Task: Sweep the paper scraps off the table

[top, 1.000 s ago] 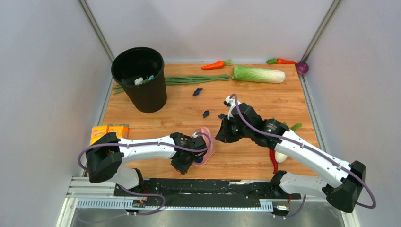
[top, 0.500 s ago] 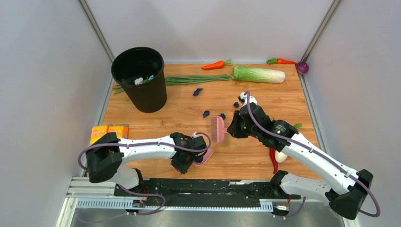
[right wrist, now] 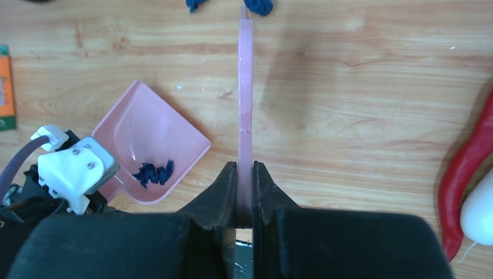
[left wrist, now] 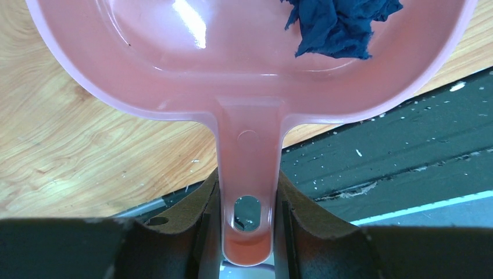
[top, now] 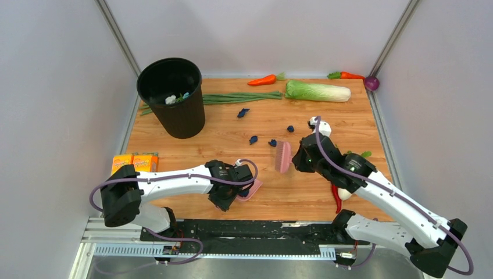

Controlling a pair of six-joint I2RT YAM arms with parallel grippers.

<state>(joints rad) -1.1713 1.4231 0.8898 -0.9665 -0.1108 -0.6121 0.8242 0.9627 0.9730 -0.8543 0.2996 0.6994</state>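
Observation:
My left gripper point(top: 234, 195) point(left wrist: 247, 195) is shut on the handle of a pink dustpan point(top: 251, 188) point(left wrist: 174, 70) at the table's point(top: 325, 125) near edge. A navy paper scrap point(left wrist: 340, 26) point(right wrist: 152, 173) lies in the pan. My right gripper point(top: 297, 159) point(right wrist: 245, 174) is shut on a pink brush point(top: 283, 157) point(right wrist: 246, 87), held right of the dustpan with its far end near the scraps. Loose navy scraps lie on the table: one point(top: 272, 142) just beyond the brush, others point(top: 253, 139) point(top: 290, 128) point(top: 243, 113) farther back. Two scraps point(right wrist: 195, 4) point(right wrist: 260, 6) show at the brush tip.
A black bin point(top: 171, 96) with white and light-blue trash stands back left. Green onions point(top: 238, 97), a cabbage point(top: 318, 90), carrots point(top: 263, 79) and a purple onion point(top: 372, 83) line the back. Orange boxes point(top: 135, 161) sit left; a red chili point(top: 336, 199) and white radish point(top: 346, 192) right.
My right arm has carried the brush away from the dustpan, to the right and slightly back. The left gripper and dustpan have barely moved.

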